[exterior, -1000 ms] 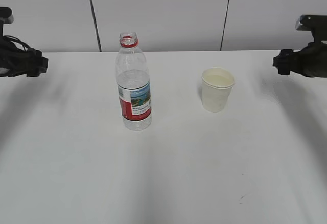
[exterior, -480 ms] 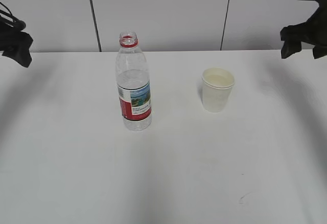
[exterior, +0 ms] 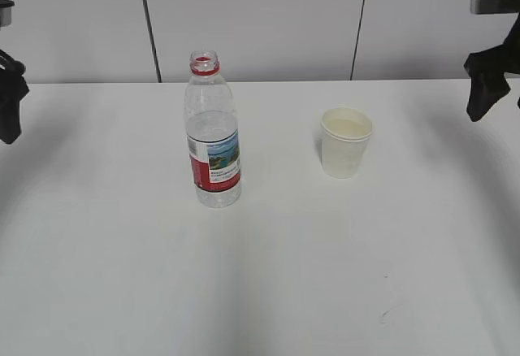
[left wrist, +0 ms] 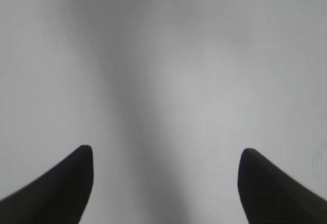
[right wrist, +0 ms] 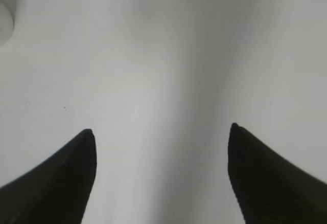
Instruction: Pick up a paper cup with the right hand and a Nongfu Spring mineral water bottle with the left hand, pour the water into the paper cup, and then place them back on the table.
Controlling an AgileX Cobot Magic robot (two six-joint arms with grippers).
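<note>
You are seeing the left hand and right hand half cut off at the counter's side edges, jaws spread over bare surface. The bottle and paper cup are standing apart mid-counter, toward its back edge.

From my station I log 1 off-task feature in the exterior view: the back wall, pale grey-white and matt, spanning the full width of the upper part of the view. 2 dark vertical seams divide it into 3 panels. The left seam leans slightly, its top nearer the left edge than its foot. The right seam leans the opposite way. The middle panel is the widest visible. All 3 panels appear plain and unmarked.
</note>
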